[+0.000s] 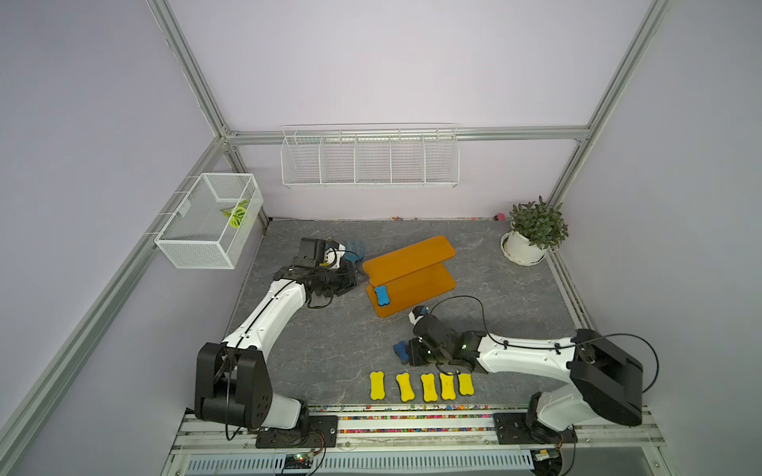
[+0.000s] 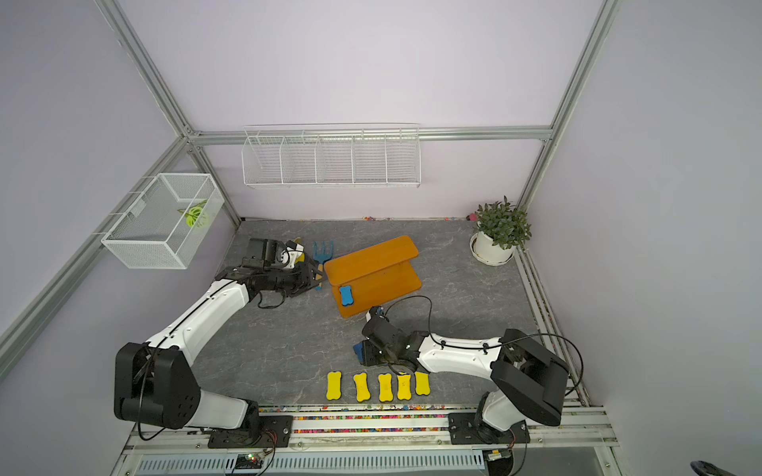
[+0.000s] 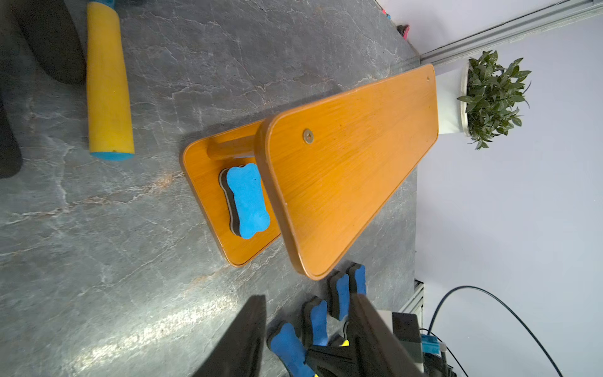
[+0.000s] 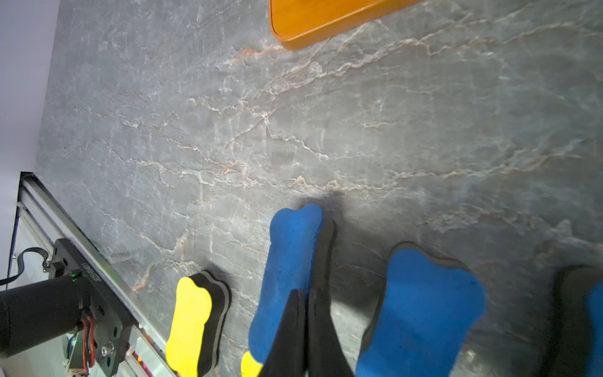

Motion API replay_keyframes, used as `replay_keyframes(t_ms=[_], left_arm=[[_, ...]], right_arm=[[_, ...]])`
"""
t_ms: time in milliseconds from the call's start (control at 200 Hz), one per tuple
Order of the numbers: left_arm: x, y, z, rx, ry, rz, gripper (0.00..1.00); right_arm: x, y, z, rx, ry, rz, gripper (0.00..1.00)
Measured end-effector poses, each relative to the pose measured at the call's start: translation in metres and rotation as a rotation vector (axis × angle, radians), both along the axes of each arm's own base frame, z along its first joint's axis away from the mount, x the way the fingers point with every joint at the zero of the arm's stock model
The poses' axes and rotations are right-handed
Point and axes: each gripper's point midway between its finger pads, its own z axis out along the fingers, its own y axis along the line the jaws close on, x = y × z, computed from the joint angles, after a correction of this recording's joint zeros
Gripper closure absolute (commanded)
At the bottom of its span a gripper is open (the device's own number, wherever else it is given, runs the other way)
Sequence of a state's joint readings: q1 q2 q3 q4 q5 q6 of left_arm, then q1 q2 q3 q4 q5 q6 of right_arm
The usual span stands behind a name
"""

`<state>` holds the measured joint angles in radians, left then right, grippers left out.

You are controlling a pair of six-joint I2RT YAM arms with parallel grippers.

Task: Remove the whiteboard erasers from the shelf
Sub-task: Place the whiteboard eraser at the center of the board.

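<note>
The orange wooden shelf (image 1: 412, 257) stands mid-table, and one blue-topped whiteboard eraser (image 1: 382, 296) lies flat on its lower tier (image 3: 202, 182). My left gripper (image 1: 358, 277) hovers at the shelf's left end, open and holding nothing (image 3: 306, 297). Five yellow erasers (image 1: 429, 387) lie in a row near the table's front edge. Just behind that row, several blue erasers (image 3: 339, 293) sit on the table. My right gripper (image 4: 305, 292) is shut, with its fingers pressed together over one blue eraser (image 4: 290, 258). Another blue eraser (image 4: 424, 310) lies beside it.
A toy rake (image 1: 354, 251) with a yellow handle (image 3: 109, 88) lies by the left arm's wrist. At the back right corner stands a potted plant (image 1: 532, 235). A white wire rack (image 1: 369, 158) hangs on the back wall, and a mesh basket (image 1: 210, 220) on the left wall.
</note>
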<state>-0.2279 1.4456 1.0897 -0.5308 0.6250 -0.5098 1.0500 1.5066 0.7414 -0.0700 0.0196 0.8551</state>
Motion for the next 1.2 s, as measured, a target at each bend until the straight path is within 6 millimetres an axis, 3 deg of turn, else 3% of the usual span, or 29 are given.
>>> replay_keyframes(t_ms=[305,475,1200], left_arm=[[0.002,0.006,-0.003,0.025,-0.004,0.015,0.53],[0.002,0.006,-0.004,0.027,-0.002,0.015,0.54],[0.001,0.007,-0.005,0.030,0.006,0.017,0.54]], right_arm=[[-0.014,-0.004,-0.019,-0.052,0.085,0.031,0.75],[-0.019,-0.001,-0.019,-0.044,0.112,0.044,0.63],[-0.026,0.014,-0.013,-0.017,0.128,0.081,0.63]])
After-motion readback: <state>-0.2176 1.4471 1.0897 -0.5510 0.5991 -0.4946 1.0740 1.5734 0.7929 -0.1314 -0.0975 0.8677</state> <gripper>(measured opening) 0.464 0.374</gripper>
